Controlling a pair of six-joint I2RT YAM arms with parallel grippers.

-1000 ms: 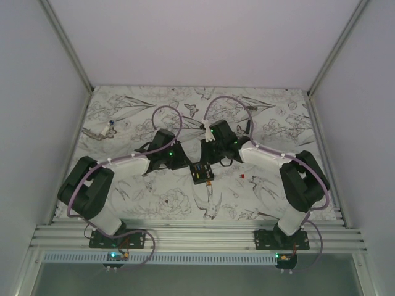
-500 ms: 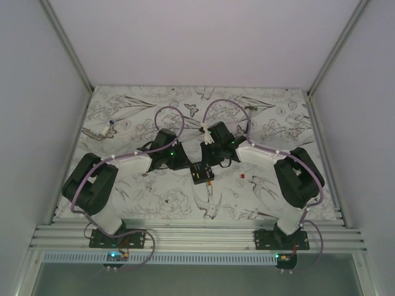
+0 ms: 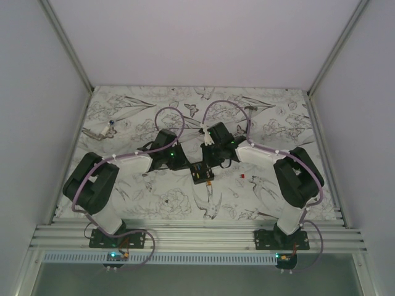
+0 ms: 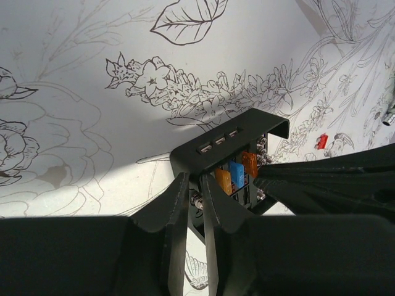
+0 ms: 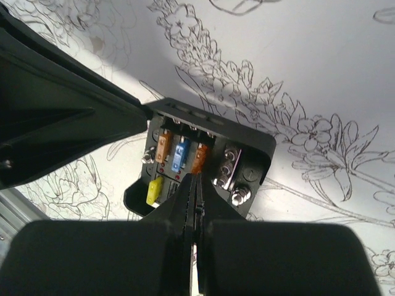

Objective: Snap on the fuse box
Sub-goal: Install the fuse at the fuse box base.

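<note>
The fuse box is a small black box lying on the patterned table between my two arms. It lies open-faced, showing orange, blue and yellow fuses and a row of metal screws. My left gripper is nearly shut, and the box's side wall with one screw sits between its fingers. My right gripper is shut with nothing between its fingers. Its tips rest on the face of the fuse box, just below the right-hand orange fuse. From above, both grippers meet over the box.
A tiny red piece lies on the table just right of the box. A small metal tool with a blue spot lies at the far left. Grey walls stand close on both sides, and a slotted rail runs along the near edge.
Both grippers have closed down: the right one has shut fully and the left one has narrowed onto the box wall. The right arm has shifted a little downwards, towards the box.
</note>
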